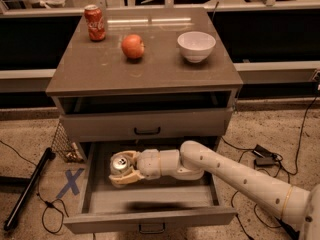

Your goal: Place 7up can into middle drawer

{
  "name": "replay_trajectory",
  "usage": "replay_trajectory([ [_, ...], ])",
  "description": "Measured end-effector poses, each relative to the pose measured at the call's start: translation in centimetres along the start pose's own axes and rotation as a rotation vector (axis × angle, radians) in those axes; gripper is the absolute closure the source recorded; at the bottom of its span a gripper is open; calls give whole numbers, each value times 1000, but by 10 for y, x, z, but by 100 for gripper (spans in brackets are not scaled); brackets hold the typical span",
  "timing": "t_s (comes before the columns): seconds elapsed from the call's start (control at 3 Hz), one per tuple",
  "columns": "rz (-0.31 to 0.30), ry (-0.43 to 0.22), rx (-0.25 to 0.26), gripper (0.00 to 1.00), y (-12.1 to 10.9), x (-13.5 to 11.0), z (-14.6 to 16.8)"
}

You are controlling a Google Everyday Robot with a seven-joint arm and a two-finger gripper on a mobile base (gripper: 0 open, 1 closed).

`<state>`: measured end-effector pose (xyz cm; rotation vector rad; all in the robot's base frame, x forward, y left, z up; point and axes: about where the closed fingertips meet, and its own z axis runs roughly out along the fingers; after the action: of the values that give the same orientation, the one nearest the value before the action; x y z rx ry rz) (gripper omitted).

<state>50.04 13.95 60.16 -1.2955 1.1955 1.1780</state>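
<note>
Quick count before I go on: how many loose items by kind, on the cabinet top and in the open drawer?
Cans: 2 (Coca-Cola can on top; 7up can gripped by the tool, inside the middle drawer)
Apple: 1
Bowl: 1
Total: 4

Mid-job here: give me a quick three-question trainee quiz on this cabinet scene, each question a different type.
1. Fill in: on the brown cabinet top, between the red cola can and the white bowl, sits a round red ____.
2. True or false: the small white-and-green soda can stands on that top.
3. Multiple choice: the gripper, shut on that can, is (A) over the bowl, (B) inside the pulled-out grey-brown wooden drawer, (C) on the floor.
Key: 1 apple; 2 false; 3 B.
</note>
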Motion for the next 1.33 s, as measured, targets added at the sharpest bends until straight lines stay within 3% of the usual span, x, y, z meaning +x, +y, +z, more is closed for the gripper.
replay_trajectory([
  [0.33,16,33,15,100,-12,57,2],
  [0.67,32,48,-3,83,-19,101,10],
  [1.0,13,80,-11,59,-21,129,15],
  [1.33,-47,71,3,36,-21,140,18],
])
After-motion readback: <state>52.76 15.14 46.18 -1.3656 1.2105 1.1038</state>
